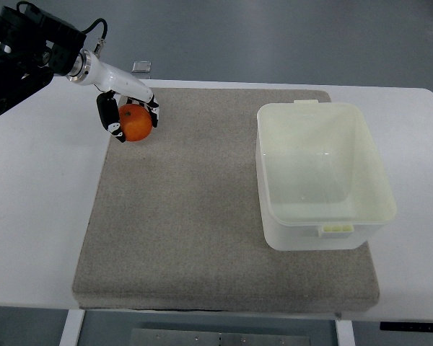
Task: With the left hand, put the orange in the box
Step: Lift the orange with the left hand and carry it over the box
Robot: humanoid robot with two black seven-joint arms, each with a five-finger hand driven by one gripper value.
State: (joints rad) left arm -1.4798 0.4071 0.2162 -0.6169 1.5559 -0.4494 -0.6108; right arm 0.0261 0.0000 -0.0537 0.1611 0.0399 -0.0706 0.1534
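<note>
Your left hand (128, 115) reaches in from the upper left corner of the top view, its dark arm housing at the picture's edge and a white wrist section leading down to the fingers. The fingers (105, 115) are curled around the orange (136, 123): dark finger segments wrap its left side and white-tipped ones sit against its top and right, so you have it in a grasp. The orange sits at the far left corner of the grey mat (202, 216), close to the mat's left edge. You cannot tell from this steep angle whether the fruit rests on the mat or is lifted just clear of it.

The box (375, 216) you are aiming for is a pale, translucent plastic tub with a rounded rim and a small tab on its near and far edges. It stands upright on the right part of the mat, its open top facing the camera, and its inside looks bare. It is well apart from the orange, with a wide stretch of mat between them.

The mat lies on a white surface (36, 216) that shows along the left, far and right sides. A small metallic piece (141, 67) sits at the far edge of the surface, just beyond your wrist.
</note>
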